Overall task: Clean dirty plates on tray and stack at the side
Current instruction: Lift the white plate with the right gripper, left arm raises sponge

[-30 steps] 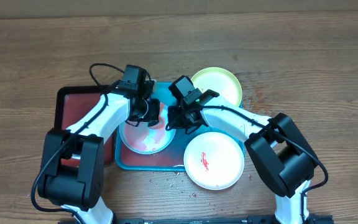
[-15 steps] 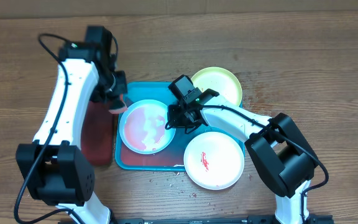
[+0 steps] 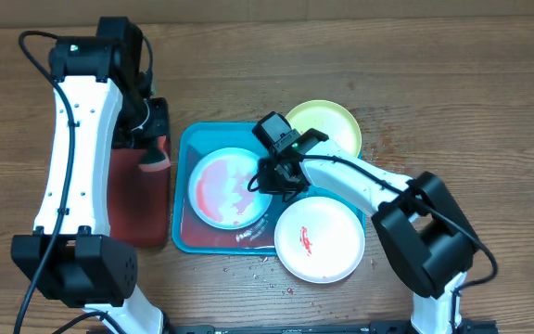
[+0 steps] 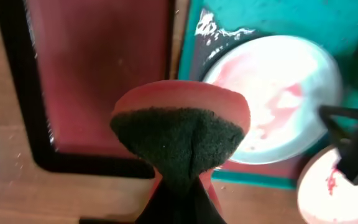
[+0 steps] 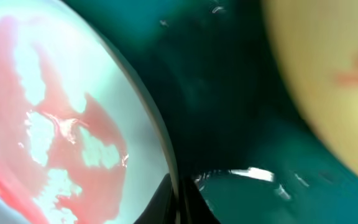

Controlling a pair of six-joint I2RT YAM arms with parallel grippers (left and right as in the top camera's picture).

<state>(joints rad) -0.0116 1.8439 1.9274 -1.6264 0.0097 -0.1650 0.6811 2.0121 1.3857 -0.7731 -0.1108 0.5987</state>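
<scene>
The right claw (image 3: 269, 180) pinches the rim of the white plate (image 3: 221, 190), seemingly to steady it, while the left claw (image 4: 178, 190), squeezing a sponge (image 4: 179, 134), hangs over the red tray (image 3: 137, 209)

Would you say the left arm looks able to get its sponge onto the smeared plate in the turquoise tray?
Probably yes: the left pincer, shut on the sponge, hangs over the dark red tray alongside, and the plate is bare on its left; the right pincer sits only at its right rim.
</scene>
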